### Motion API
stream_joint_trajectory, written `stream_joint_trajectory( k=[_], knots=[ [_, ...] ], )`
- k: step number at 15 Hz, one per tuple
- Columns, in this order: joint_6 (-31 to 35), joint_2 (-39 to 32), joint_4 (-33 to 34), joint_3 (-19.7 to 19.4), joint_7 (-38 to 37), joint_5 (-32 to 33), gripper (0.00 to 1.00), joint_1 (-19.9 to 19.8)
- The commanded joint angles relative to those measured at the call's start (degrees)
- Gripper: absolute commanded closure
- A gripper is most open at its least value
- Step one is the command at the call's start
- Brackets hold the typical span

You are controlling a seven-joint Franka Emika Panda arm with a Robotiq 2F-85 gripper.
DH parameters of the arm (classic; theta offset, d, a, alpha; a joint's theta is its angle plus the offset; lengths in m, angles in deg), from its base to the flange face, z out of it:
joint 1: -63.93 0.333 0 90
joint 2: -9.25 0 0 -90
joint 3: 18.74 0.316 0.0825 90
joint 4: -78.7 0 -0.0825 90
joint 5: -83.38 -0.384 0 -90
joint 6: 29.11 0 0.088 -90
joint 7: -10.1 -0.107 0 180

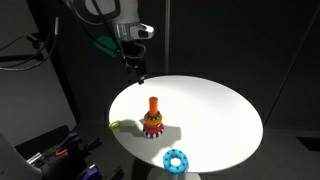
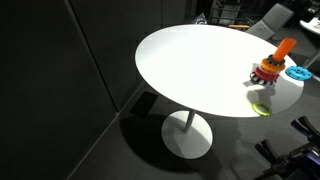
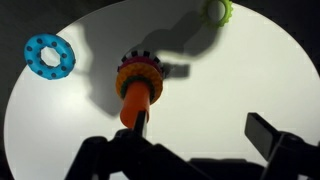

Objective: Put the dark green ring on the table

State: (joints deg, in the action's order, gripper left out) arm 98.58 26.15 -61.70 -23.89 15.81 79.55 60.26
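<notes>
In an exterior view, the gripper (image 1: 138,68) is seen hanging above the far edge of the table (image 1: 220,110), well apart from the rings. In the wrist view, the fingers (image 3: 265,133) are seen apart, and nothing is held between them.

An orange peg (image 3: 135,103) stands upright on the table, and a red toothed ring (image 3: 139,78) is placed around it. The dark green ring (image 3: 140,59) seems to be stacked on the same peg above the red one. Only its dark toothed rim is shown, so the colour cannot be told with certainty.

A light blue ring (image 1: 176,159) lies flat on the table near the peg. A yellow-green ring (image 2: 262,108) lies at the table edge.
</notes>
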Motion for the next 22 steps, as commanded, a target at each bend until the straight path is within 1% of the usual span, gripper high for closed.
stream_joint_trajectory(
  k=[1, 8, 13, 15, 16, 22],
  knots=[
    [4.99, -1.25, -3.03, -0.19, -0.73, 2.81, 0.0, -1.29],
    [11.99, -4.48, -7.77, -0.78, -3.38, 9.76, 0.0, -4.68],
    [18.11, -7.04, -9.41, -1.44, -5.59, 14.06, 0.0, -6.69],
    [18.21, -7.9, -9.22, -1.78, -5.16, 13.47, 0.0, -6.6],
    [17.21, -7.44, -9.11, -1.84, -3.85, 12.48, 0.0, -6.06],
    [17.24, -7.91, -9.11, -1.86, -3.84, 12.47, 0.0, -5.96]
  ],
)
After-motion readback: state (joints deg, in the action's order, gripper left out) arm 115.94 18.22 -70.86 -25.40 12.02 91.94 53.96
